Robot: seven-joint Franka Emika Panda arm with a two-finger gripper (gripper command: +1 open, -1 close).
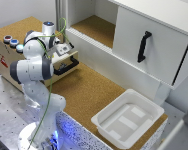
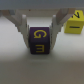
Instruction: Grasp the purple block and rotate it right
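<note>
In the wrist view a purple block (image 2: 41, 41) with yellow letters on its faces sits on a pale surface. My gripper (image 2: 41, 36) has a finger pressed against each of its two sides, so it is shut on the block. In the exterior view the gripper (image 1: 63, 50) is lowered over the top of a wooden box (image 1: 6, 52) at that view's left. The arm hides the purple block there.
A yellow block (image 2: 74, 24) with dark lettering lies close beside the purple one. The box has a black drawer handle (image 1: 70, 65) and coloured buttons (image 1: 12, 41). A white bin (image 1: 129, 117) stands on the cork table, and a white cabinet door (image 1: 149, 45) hangs open behind.
</note>
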